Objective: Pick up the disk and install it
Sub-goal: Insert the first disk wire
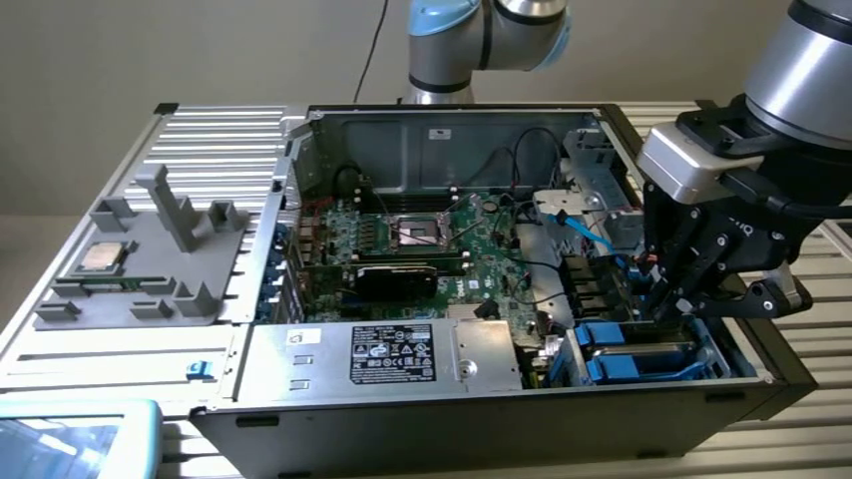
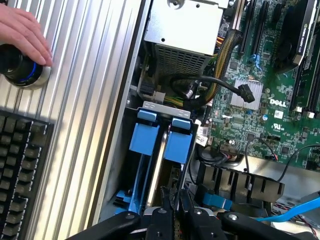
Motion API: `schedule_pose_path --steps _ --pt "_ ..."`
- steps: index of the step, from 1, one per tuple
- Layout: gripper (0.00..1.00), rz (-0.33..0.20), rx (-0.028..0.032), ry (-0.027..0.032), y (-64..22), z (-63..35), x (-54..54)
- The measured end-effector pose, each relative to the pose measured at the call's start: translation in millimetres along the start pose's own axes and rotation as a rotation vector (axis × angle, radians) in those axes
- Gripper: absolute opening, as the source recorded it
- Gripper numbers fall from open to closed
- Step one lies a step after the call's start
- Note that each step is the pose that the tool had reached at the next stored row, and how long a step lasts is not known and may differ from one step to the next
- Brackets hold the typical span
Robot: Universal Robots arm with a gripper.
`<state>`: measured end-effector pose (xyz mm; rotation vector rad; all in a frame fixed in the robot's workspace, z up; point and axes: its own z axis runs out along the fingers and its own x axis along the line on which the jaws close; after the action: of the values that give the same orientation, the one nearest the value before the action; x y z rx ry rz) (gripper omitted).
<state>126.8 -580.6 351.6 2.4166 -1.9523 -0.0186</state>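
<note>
The disk (image 2: 178, 142) stands on edge in the drive bay at the corner of the computer case (image 1: 466, 424) nearest the camera, on the exterior view's right. Only its blue frame and a thin strip of metal show; its labelled face is hidden. A second blue-framed unit (image 2: 145, 131) stands just beside it in the same bay. In the exterior view the arm's black wrist covers only the back edge of the bay, leaving the blue frames (image 1: 639, 364) visible below it.

The gripper (image 1: 665, 311) reaches down into that bay. In the wrist view the gripper (image 2: 174, 207) is cut off at the picture's edge, its fingers (image 2: 165, 200) drawn almost together with only a slit between them. They sit right over the disk's upper edge; whether they pinch it is hard to make out.

A person's hand (image 2: 22, 30) rests on a round knob (image 2: 20, 70) on the ribbed table (image 1: 226, 140), next to a keyboard (image 2: 20, 175).
</note>
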Motion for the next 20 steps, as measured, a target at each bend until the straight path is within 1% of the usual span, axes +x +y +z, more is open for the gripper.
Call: schedule_pose_path --steps 9,10,11,13,15,17,18,20 --pt "0.16 0.000 0.0000 0.0000 0.0 0.0 0.0" --pt "0.16 0.000 -0.0003 0.0013 -0.1 -0.1 -0.4" --pt "0.16 0.000 -0.0011 0.0051 -0.3 -0.1 -1.6" --pt "0.16 0.000 -0.0036 0.0170 -1.0 -0.1 -4.7" --pt "0.16 0.001 -0.0067 0.0310 -1.8 -0.1 -8.5" --pt "0.16 0.001 -0.0100 0.0465 -2.7 -0.3 -12.3" --pt "0.16 0.002 -0.0111 0.0517 -2.8 -0.3 -13.0" --pt "0.16 0.010 -0.0127 0.0571 -3.1 -0.1 -13.0"
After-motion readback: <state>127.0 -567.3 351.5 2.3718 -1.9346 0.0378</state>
